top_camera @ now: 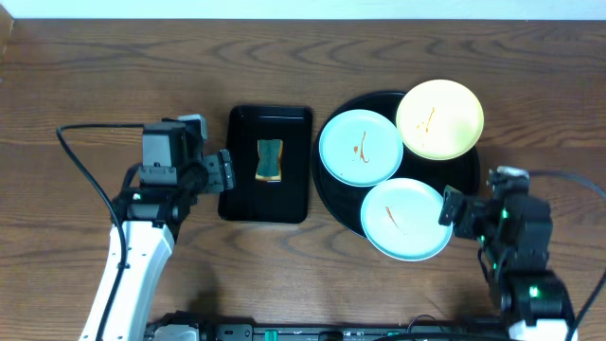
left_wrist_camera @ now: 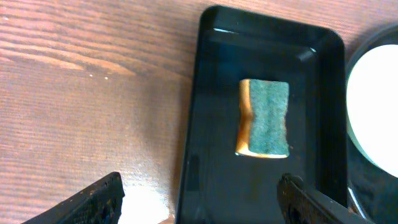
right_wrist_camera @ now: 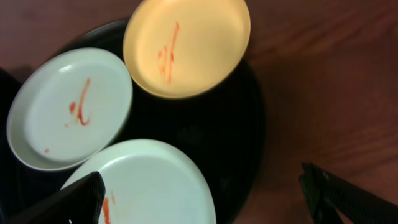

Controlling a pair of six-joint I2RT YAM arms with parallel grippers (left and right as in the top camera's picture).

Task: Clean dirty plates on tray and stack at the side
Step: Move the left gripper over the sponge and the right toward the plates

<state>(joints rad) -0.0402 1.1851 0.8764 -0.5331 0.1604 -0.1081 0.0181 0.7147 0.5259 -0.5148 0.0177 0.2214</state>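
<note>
— What carries everything?
— A brown wooden worktop (top_camera: 85, 85), dark grain running left to right.
— Anything beyond it?
— Only a pale strip (top_camera: 303, 8) along the frame's top edge.

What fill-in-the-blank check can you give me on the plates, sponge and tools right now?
The round tray holds ___ plates. The rectangular tray holds only a ___. The left tool and right tool are both ___, holding nothing. Missing: three; sponge; open.
</note>
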